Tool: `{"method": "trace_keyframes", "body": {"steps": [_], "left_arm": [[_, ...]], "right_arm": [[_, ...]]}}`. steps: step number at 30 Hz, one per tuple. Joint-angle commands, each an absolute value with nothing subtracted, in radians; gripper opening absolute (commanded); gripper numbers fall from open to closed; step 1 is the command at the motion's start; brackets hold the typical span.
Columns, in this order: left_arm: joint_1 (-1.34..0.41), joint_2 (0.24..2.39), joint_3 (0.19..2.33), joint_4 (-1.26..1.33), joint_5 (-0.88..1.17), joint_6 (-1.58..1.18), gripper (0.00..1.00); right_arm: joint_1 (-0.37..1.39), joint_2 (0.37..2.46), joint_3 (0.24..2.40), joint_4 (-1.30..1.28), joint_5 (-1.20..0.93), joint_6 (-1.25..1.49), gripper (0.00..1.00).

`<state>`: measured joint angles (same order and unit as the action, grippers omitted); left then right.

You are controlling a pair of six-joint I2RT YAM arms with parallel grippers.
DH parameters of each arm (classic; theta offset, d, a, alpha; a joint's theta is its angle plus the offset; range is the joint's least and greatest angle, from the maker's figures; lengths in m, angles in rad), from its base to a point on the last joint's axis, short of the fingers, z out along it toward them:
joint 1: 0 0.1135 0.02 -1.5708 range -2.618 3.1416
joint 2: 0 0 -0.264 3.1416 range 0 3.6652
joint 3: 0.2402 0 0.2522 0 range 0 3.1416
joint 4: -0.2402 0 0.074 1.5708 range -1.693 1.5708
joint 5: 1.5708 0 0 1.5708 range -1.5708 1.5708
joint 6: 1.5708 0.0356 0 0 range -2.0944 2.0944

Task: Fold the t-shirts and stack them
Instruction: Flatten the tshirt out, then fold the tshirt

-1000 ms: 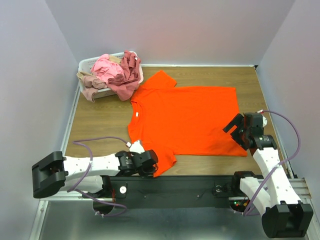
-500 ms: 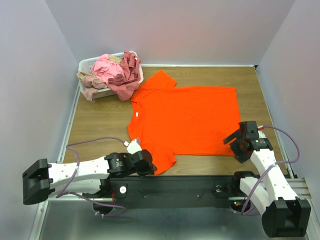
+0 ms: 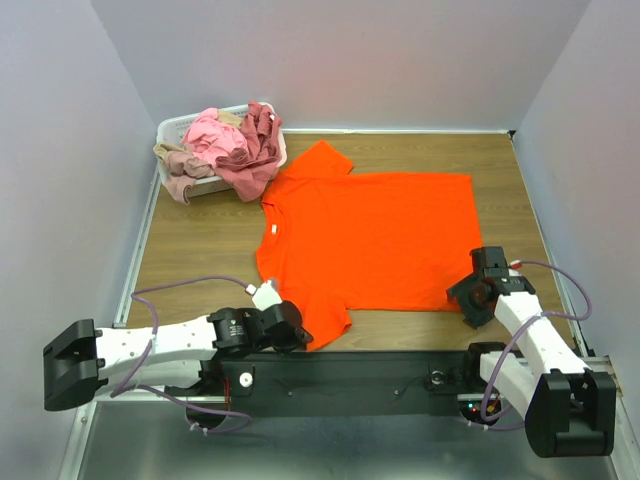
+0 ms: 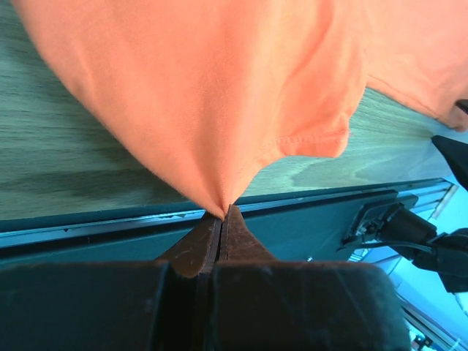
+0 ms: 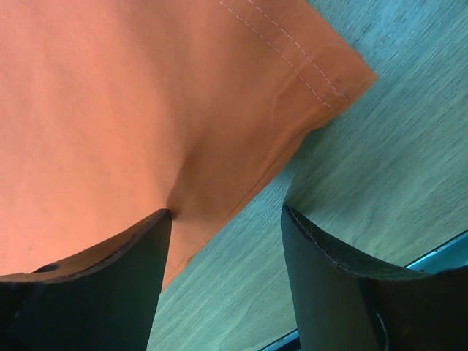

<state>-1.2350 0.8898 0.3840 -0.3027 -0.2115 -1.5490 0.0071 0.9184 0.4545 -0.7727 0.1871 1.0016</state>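
The orange t-shirt (image 3: 370,235) lies spread flat in the middle of the wooden table (image 3: 200,240), neck to the left. My left gripper (image 3: 300,335) is shut on its near sleeve (image 4: 219,110) at the table's front edge; the cloth pulls to a point between the fingertips. My right gripper (image 3: 472,300) is open at the shirt's near right hem corner (image 5: 322,73); one finger (image 5: 110,278) presses on the cloth, the other finger (image 5: 344,278) is over bare wood. Pink, maroon and beige shirts (image 3: 235,145) are heaped in the basket.
A white lattice basket (image 3: 175,128) stands at the back left corner, with shirts spilling over its rim. Grey walls close the table on three sides. A black rail (image 3: 380,375) with the arm bases runs along the near edge.
My right gripper has come down and nearer, from above the table's right side onto the shirt's near right corner. My left gripper shifted slightly left, still holding the sleeve.
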Motion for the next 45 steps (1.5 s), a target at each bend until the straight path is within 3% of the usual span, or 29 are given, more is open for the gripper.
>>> {"method": "trace_keyframes", "body": {"steps": [1,2,9,13,17,34,45], "left_arm": [[-1.229,0.903,0.414,-0.295,-0.247,-1.536,0.00],[-1.229,0.904,0.417,-0.295,-0.252,-1.534,0.00],[-1.213,0.900,0.437,-0.293,-0.261,-1.511,0.00],[-1.200,0.900,0.448,-0.278,-0.264,-1.491,0.00],[-1.183,0.907,0.465,-0.258,-0.262,-1.462,0.00],[-1.005,0.976,0.563,-0.183,-0.193,-1.261,0.00],[-0.839,1.135,0.751,-0.216,-0.207,-1.077,0.00]], "right_arm": [[0.005,0.933,0.453,-0.701,0.206,1.012,0.67],[0.005,0.939,0.449,-0.696,0.207,1.012,0.66],[0.005,0.943,0.431,-0.663,0.219,1.009,0.30],[0.005,0.946,0.434,-0.655,0.242,1.006,0.20],[0.005,0.953,0.440,-0.649,0.250,0.996,0.01],[0.005,0.971,0.548,-0.617,0.175,0.876,0.00],[0.005,1.083,0.661,-0.595,0.218,0.851,0.00]]}}
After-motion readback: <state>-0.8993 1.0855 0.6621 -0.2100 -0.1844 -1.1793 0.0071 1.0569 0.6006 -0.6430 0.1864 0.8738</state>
